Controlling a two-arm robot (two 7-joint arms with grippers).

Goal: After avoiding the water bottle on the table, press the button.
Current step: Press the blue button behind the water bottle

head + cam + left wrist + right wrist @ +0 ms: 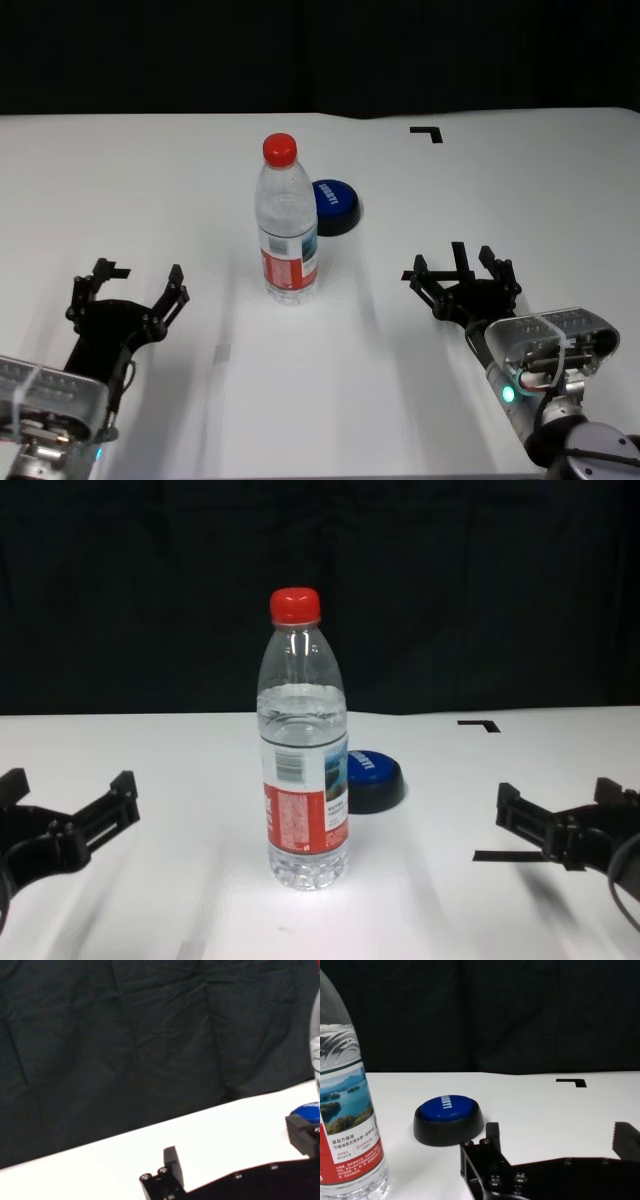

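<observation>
Both claws idle, wide open, nothing held; button not yet pressed.
Button (335, 205) lies ahead of right claw (461, 268), toward the bottle; water bottle (286, 222) stands upright beside it, blocking left claw (128, 283), so right likely presses.

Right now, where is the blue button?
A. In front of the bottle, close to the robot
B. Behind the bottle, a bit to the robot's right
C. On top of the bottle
B: the button sits on the table beyond the water bottle, slightly to the robot's right.
</observation>
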